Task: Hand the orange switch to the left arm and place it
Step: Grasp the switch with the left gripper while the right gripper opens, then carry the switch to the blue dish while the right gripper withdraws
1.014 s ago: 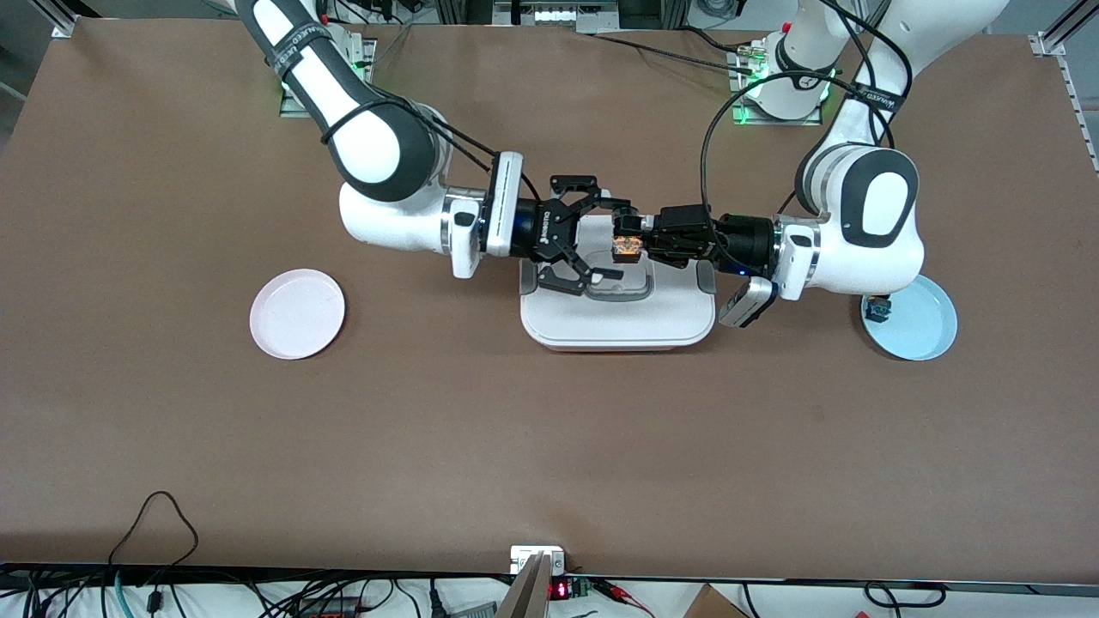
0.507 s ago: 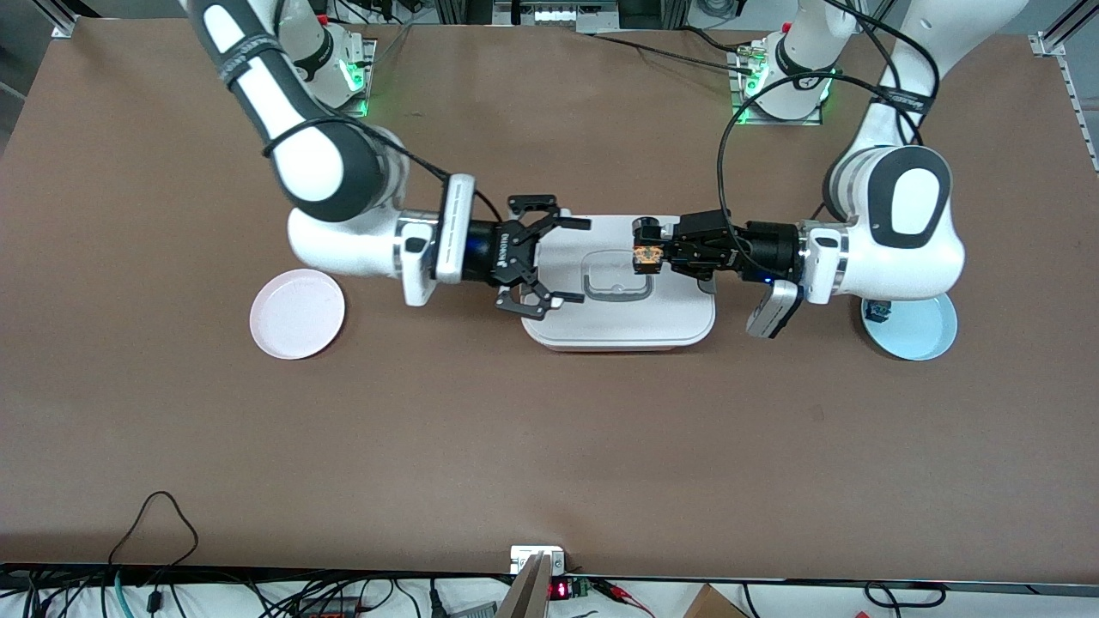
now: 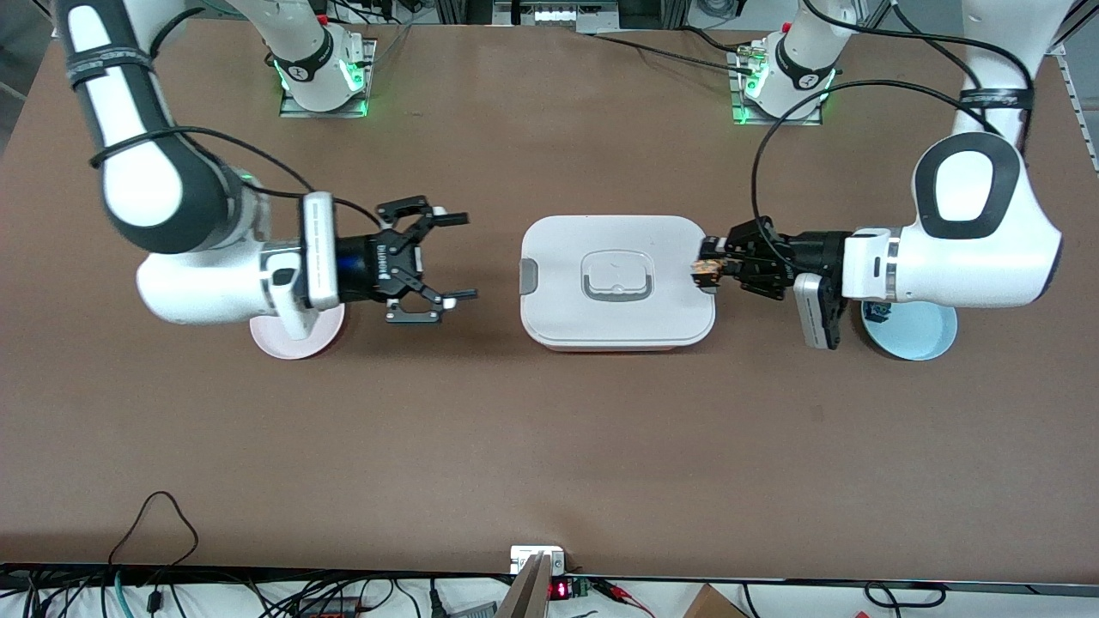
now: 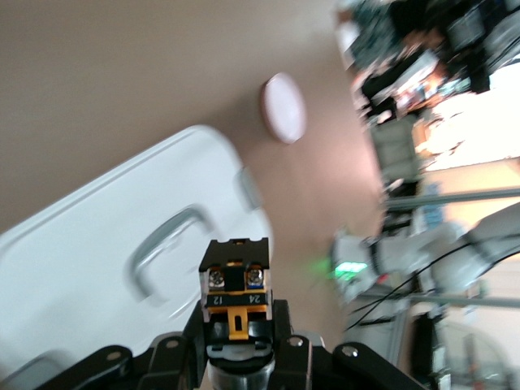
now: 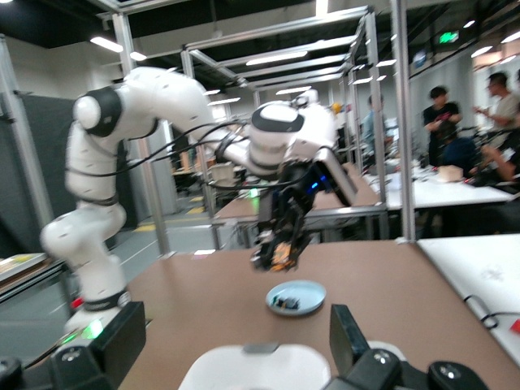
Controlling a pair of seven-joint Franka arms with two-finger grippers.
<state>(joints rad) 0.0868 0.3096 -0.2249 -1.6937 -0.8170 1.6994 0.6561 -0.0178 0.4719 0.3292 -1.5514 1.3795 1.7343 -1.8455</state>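
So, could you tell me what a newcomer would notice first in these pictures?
Probably the big white lidded box mid-table, with an arm at each end of it. The left gripper, over the box's edge, is shut on the tiny orange switch. The right gripper is open beside the pink plate; a blue plate lies under the left arm.

pink plate [image 3: 296, 343], blue plate [image 3: 923, 330] (small blue-green switch [image 3: 876, 310] inside)

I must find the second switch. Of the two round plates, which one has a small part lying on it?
The blue plate, toward the left arm's end of the table; a small dark part lies on it. The pink plate shows none.
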